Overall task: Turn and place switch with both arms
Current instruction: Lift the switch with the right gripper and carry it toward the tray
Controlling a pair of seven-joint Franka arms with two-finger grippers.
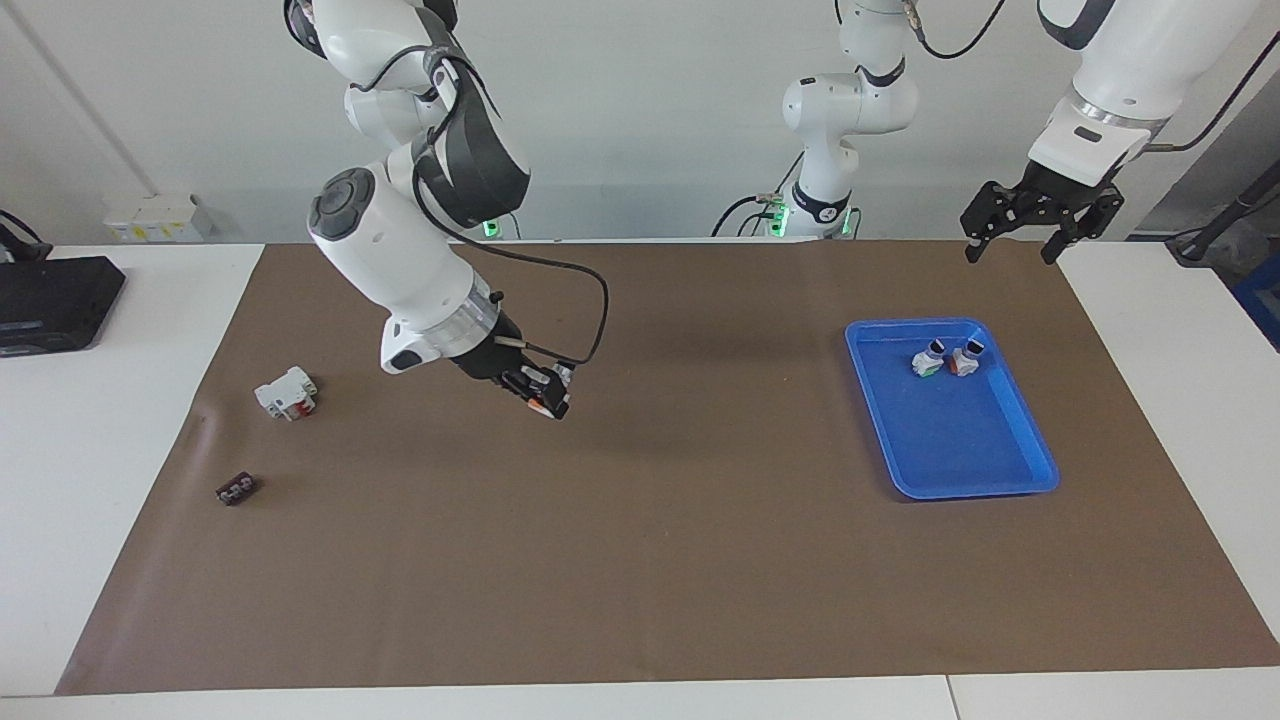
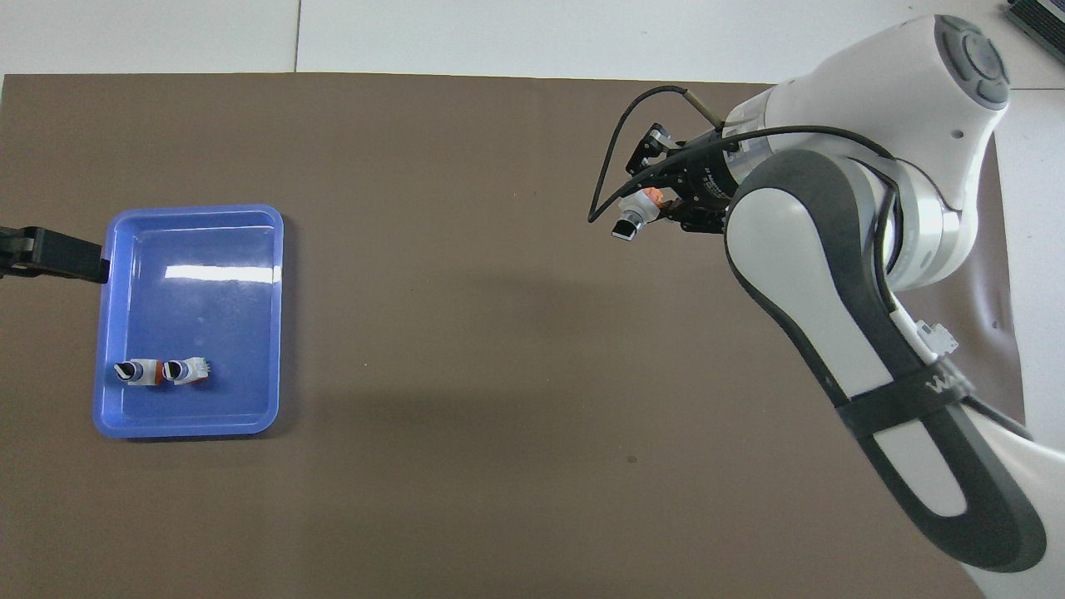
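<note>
My right gripper (image 1: 538, 390) is shut on the switch (image 1: 548, 404), a small white block with an orange face. It hangs tilted in the air over the brown mat, partway from the right arm's end toward the middle. From overhead, the switch (image 2: 637, 211) sticks out of the right gripper (image 2: 661, 204) with its dark knob pointing toward the tray. My left gripper (image 1: 1010, 254) waits open and empty, raised over the mat's corner at the left arm's end, by the blue tray (image 1: 1000, 489). Only its tip (image 2: 58, 256) shows overhead.
Two more small switches (image 1: 928, 360) (image 1: 966, 357) lie side by side in the tray's part nearest the robots. A bigger white block with a red part (image 1: 286, 393) and a tiny dark flat piece (image 1: 236, 489) lie on the mat at the right arm's end.
</note>
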